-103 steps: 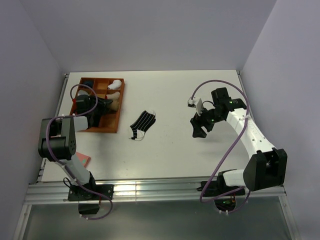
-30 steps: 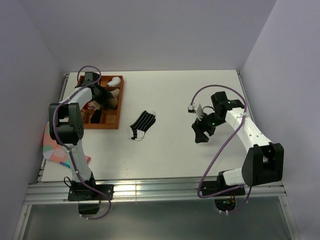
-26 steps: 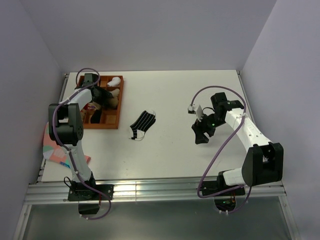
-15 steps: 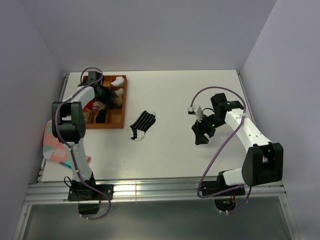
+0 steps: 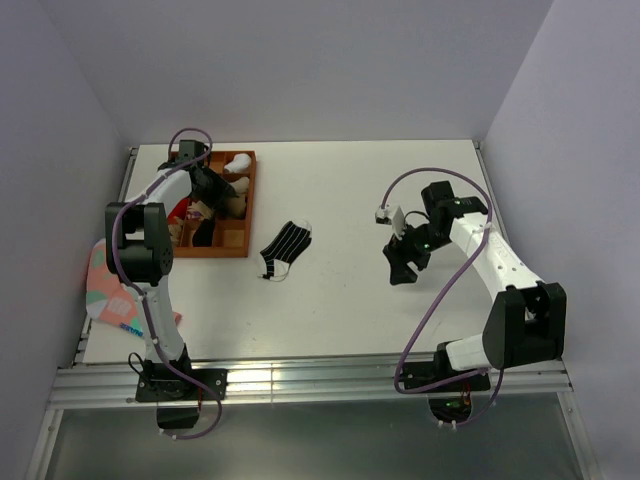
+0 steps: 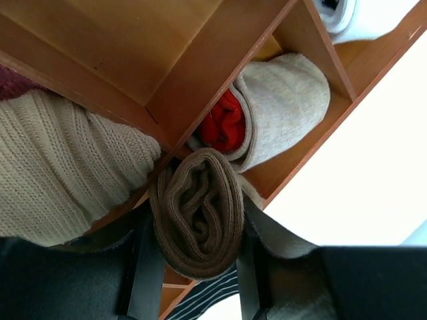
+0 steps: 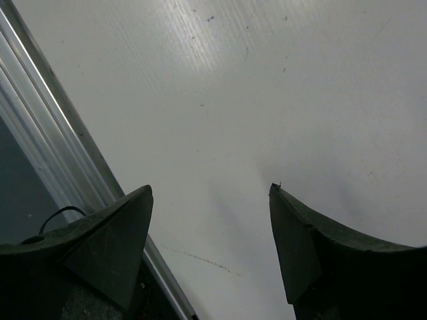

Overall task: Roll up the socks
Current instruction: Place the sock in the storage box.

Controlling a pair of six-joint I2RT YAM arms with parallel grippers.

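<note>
My left gripper [image 5: 212,190] reaches over the orange divided tray [image 5: 248,215] at the table's back left. In the left wrist view it [image 6: 195,230] is shut on the rolled tan-brown sock [image 6: 198,210], which sits between the fingers just above a tray divider [image 6: 220,67]. The black sock with thin white stripes [image 5: 285,248] lies flat on the table right of the tray; a strip of it shows under the brown roll [image 6: 207,293]. My right gripper [image 5: 400,264] is open and empty over bare table at the right [image 7: 210,189].
The tray holds a beige sock bundle [image 6: 287,100] with a red one [image 6: 223,123] tucked against it, a white bundle [image 5: 237,162] at the back, and a cream knit one [image 6: 60,167]. A pink sock with teal patches [image 5: 108,295] lies at the table's left edge. A metal rail [image 7: 53,133] borders the table.
My left arm has stretched out to the tray's far compartments, and the tray has shifted and turned slightly to the right. The right gripper has drifted a little toward me and stays open.
</note>
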